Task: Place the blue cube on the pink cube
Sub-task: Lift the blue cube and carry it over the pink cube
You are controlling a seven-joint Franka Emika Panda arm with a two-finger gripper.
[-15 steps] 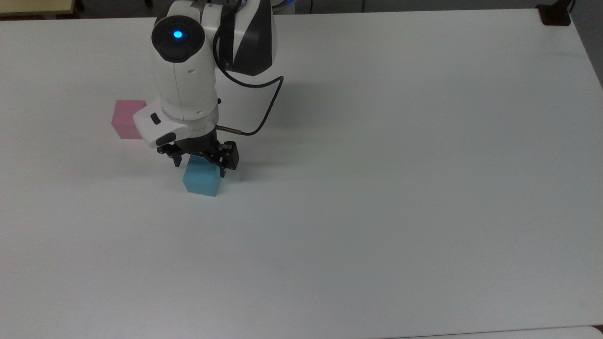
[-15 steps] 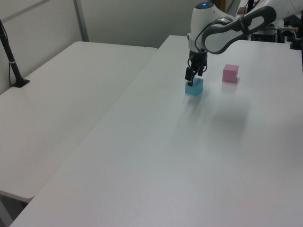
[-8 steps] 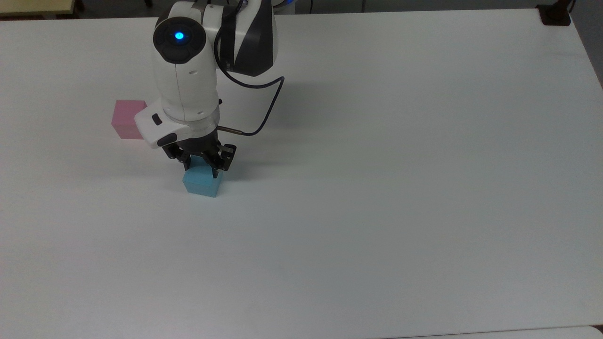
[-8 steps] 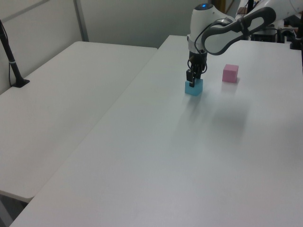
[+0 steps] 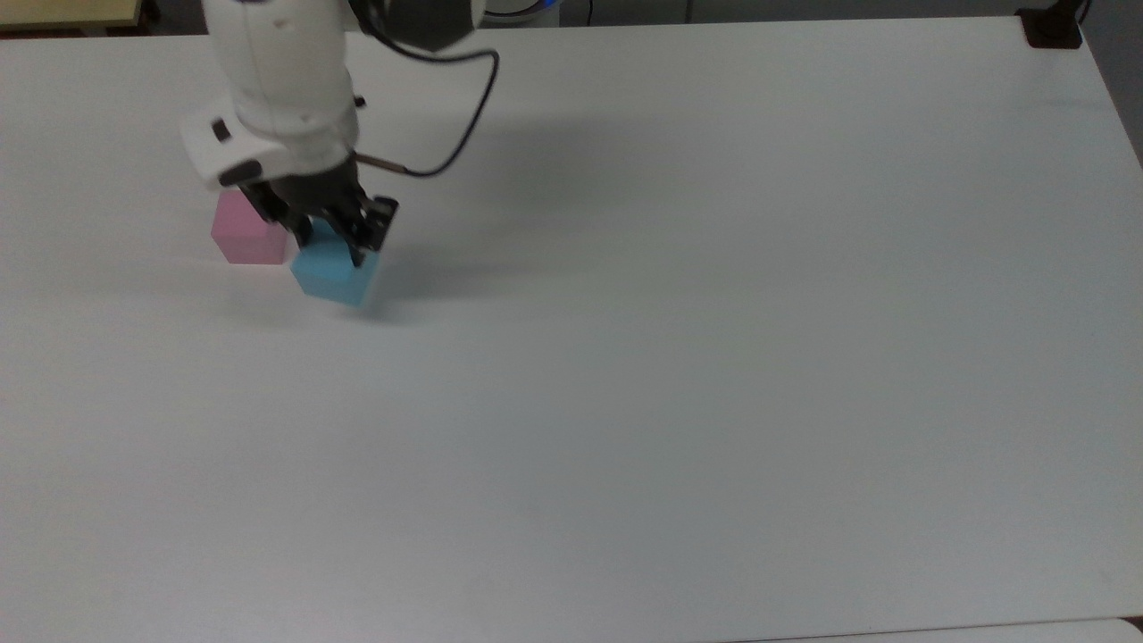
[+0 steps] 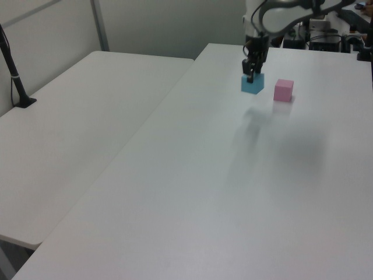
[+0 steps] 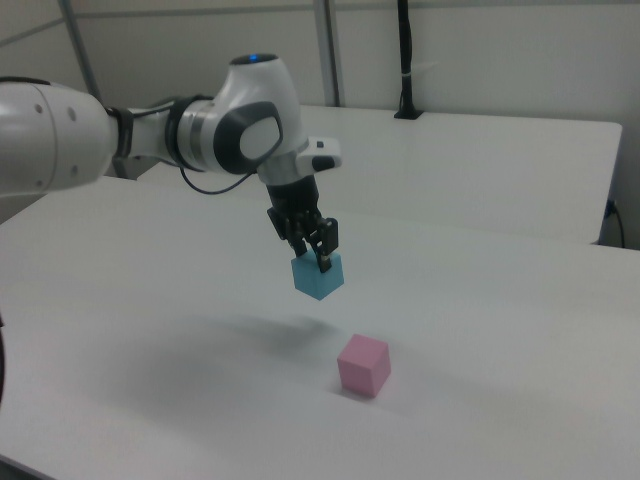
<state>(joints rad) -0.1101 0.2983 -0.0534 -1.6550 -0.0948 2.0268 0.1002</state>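
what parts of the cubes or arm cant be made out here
- Top view: the pink cube's upper right corner sits behind the gripper.
- Top view: the blue cube's top is partly covered by the fingers.
- Top view and left view: the upper arm is cut off by the top edge.

Even, diffuse overhead light is being cast across the white table (image 5: 714, 357), with no harsh glare. A soft shadow is being thrown toward three o'clock of the blue cube (image 5: 335, 272) in the top view. Slight motion blur is being shown around the gripper (image 5: 332, 239).
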